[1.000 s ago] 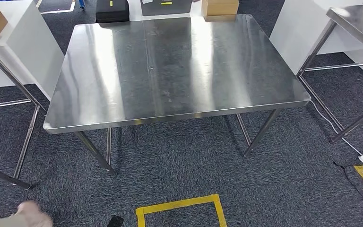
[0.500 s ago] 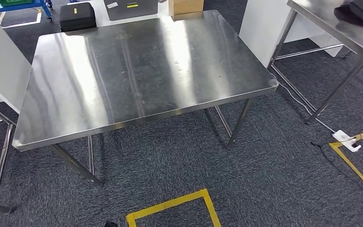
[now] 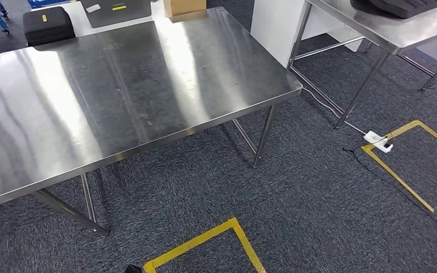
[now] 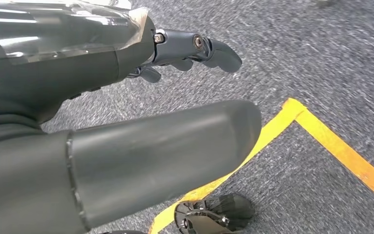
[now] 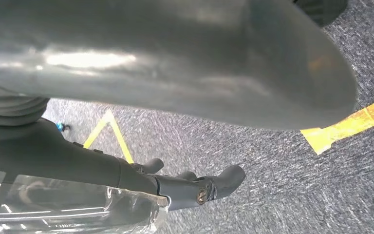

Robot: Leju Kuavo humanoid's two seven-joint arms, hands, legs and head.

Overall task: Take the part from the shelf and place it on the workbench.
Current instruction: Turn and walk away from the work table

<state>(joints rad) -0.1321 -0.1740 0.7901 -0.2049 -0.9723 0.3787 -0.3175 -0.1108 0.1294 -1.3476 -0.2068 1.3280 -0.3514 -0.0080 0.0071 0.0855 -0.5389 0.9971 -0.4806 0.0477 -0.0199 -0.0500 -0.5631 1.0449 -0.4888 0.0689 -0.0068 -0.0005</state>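
Left hand: the left hand (image 4: 126, 112) hangs low over the carpet (image 4: 321, 63), thumb and dark fingers (image 4: 209, 48) apart and lightly curved, nothing in its hold. It points at the floor, which suits an arm carried idle while the body walks or turns.
Case: a black case (image 3: 46, 25) sits on a white table just past the far left corner of the counter, a grey one (image 3: 116, 10) beside it. Both are off the working surface, as stored things would be.
Counter: the steel counter (image 3: 131, 91) stands ahead and left, its top bare from near edge to far edge. I judge it to be the workbench, left free to take the part.
Box: a cardboard box (image 3: 185, 5) stands behind the far edge, touching or just past it; I cannot tell which.
Tape: a yellow tape square (image 3: 205, 247) lies on the carpet before the counter's near edge, probably a standing mark.
Second counter: a second counter (image 3: 387, 28) at far right carries a dark object (image 3: 401, 5) near its edge; what it is I cannot tell.
Right hand: the right hand (image 5: 141, 97) hangs likewise, fingers (image 5: 214, 185) loosely spread, holding nothing.
Part: neither the part nor the shelf can be made out, so fetching is not yet begun.
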